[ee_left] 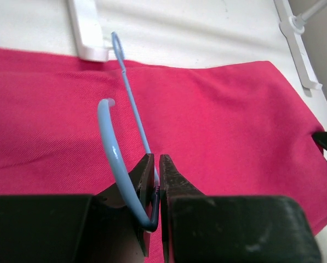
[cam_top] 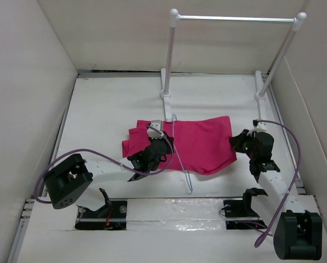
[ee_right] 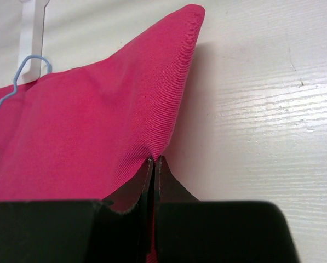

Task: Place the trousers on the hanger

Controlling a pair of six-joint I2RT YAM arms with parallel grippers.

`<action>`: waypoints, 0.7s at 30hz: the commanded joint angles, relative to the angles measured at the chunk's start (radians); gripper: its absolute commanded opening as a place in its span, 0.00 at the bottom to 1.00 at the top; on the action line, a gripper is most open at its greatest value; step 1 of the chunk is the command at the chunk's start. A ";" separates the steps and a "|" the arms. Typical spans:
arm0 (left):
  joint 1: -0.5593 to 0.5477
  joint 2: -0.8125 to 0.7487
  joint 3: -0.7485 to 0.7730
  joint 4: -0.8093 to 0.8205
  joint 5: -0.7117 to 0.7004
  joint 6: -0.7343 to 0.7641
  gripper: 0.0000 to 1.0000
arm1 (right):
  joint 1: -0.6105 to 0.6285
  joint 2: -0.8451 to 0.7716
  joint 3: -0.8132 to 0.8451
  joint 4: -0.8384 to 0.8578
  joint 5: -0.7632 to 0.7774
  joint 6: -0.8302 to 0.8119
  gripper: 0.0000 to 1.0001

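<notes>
We see the trousers [cam_top: 207,143] lying folded flat on the table [cam_top: 103,109], long axis left to right, just in front of the rack [cam_top: 234,19]. The hanger [ee_left: 110,143] crosses their middle, running near to far. Its curved hook appears to rise beside the left gripper [ee_left: 156,160], which is clamped on the wire. The right gripper [ee_right: 153,160] pinches the fabric's right edge, jaws nearly touching.
</notes>
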 commanded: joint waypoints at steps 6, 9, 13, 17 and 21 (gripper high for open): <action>-0.007 0.057 0.223 -0.099 0.049 0.288 0.00 | -0.011 0.000 -0.005 0.062 -0.004 0.004 0.00; -0.007 0.076 0.264 -0.126 0.075 0.310 0.00 | -0.011 0.011 -0.004 0.050 -0.002 -0.004 0.00; -0.007 0.093 0.280 -0.131 0.087 0.319 0.00 | -0.011 0.012 -0.028 0.088 -0.004 0.005 0.00; -0.007 0.099 0.298 -0.119 0.118 0.359 0.00 | -0.011 0.015 -0.032 0.082 -0.002 -0.001 0.00; -0.007 0.091 0.330 -0.129 0.161 0.398 0.00 | -0.011 0.015 -0.012 0.045 0.016 -0.010 0.00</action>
